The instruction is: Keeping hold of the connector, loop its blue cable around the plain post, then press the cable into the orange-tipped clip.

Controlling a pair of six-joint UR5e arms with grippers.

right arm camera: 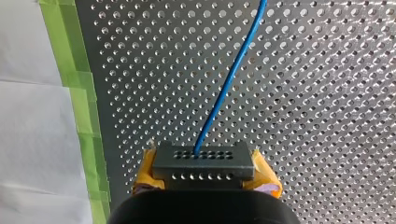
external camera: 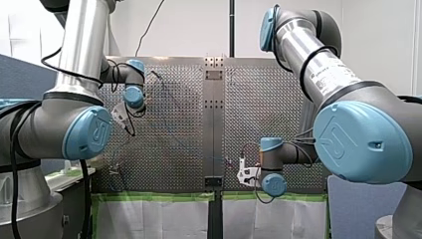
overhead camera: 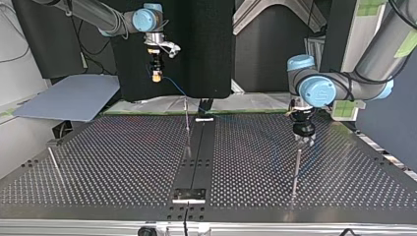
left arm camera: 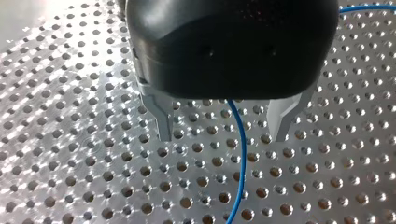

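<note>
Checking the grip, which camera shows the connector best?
Right wrist view: connector close up between my right gripper's yellow pads. Top view shows it tiny, front view hides it, left wrist only blue cable.

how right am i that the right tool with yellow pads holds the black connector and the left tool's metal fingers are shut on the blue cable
One thing is wrong: the left tool is open. The left wrist view shows its metal fingers apart, the thin blue cable running between them. The right tool with yellow pads does hold the black rectangular connector.
</note>
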